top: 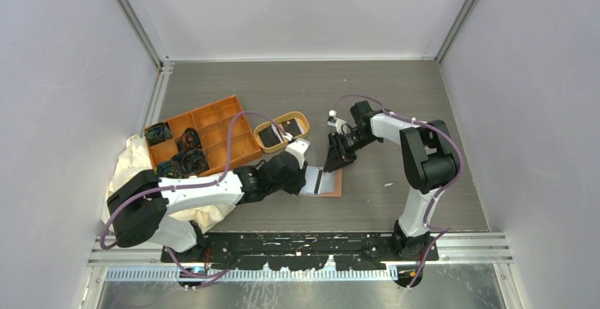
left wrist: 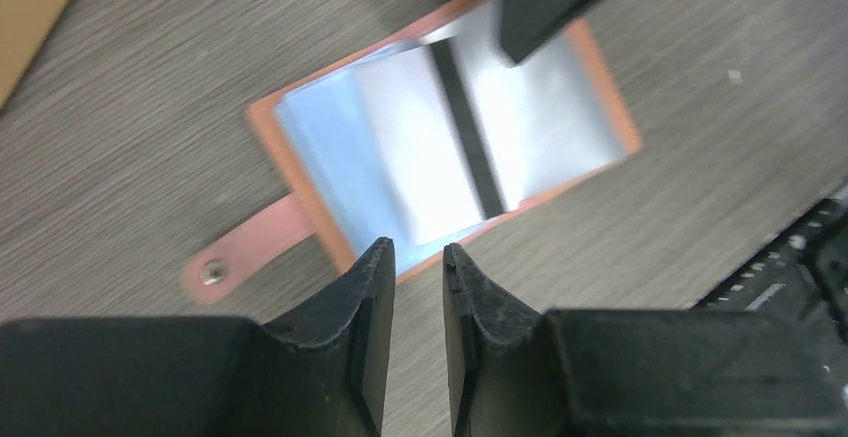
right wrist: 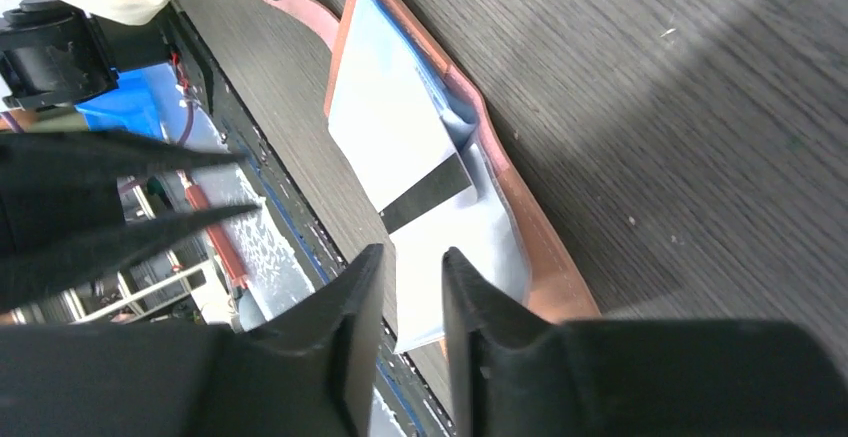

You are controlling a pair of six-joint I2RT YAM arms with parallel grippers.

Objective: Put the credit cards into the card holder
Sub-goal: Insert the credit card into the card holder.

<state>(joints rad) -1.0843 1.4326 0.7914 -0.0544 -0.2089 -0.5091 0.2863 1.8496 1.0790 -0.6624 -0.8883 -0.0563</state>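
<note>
While the small, flat, pinkish-brown leather-like folding card holder [top: 334,184] lies spread open on the grey wood-grain table [top: 396,97] in the top view, the left gripper [top: 308,179] hovers at its left edge and the right gripper [top: 334,162] leans in from behind. Beyond them, the oval tan-rimmed tray [top: 301,119] holds 2 thin black cards [top: 269,136] that I can make out, and the orange compartment tray [top: 212,121] has dark bits in its left-hand cells. Over to the left wrist: jaws a narrow gap apart with nothing between them, just short of the wallet, where 1 pale card with a black stripe [left wrist: 420,157] lies across the bluish sleeves. Right wrist now: those jaws are slightly parted too and empty, just above that pale card [right wrist: 400,127], whose striped end looks lifted. I cannot tell if it is tucked in. By my reckoning we are partway, with at least 2 cards left to fetch.
</note>
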